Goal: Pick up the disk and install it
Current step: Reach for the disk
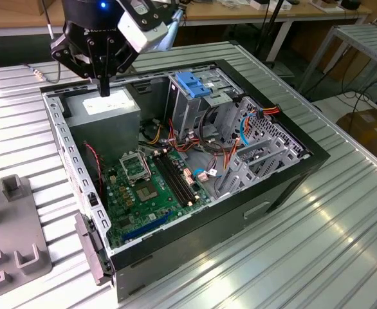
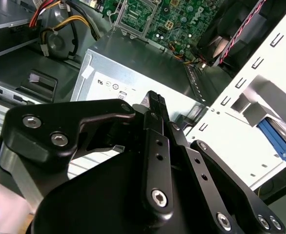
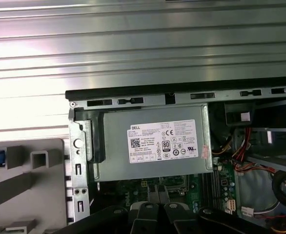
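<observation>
— Where was my hand at that moment?

— Your hand (image 1: 105,89) hung over the grey power supply box (image 1: 108,112), in the corner of the open computer case (image 1: 195,237) toward the exterior view's left. Its tips lined up with the box's white label (image 3: 165,141); whether they touched it, I could not tell.

— Open or closed?

— Your fingers (image 2: 155,105) were pressed together with nothing between them. You had hold of nothing.

— And the disk?

— Outside the case, well apart from your hand. In the second wrist view a bright-blue rail of the disk (image 2: 278,142) showed beyond the case's perforated side wall (image 2: 226,129). In the first wrist view a sliver of the same blue lay at the grey stand (image 3: 52,200) beside the case. The rest of it was cut off, so I could not tell you how it lay.

— What did the case hold?

— The green motherboard (image 1: 151,187) lay on its floor, and the blue-topped drive cage (image 1: 193,87) stood to the exterior view's right of the power supply box. Red, yellow and orange cables (image 1: 224,151) ran between cage and board. The case sat on your ribbed metal tabletop (image 1: 317,257), with the grey stand on it just beside the case.
</observation>
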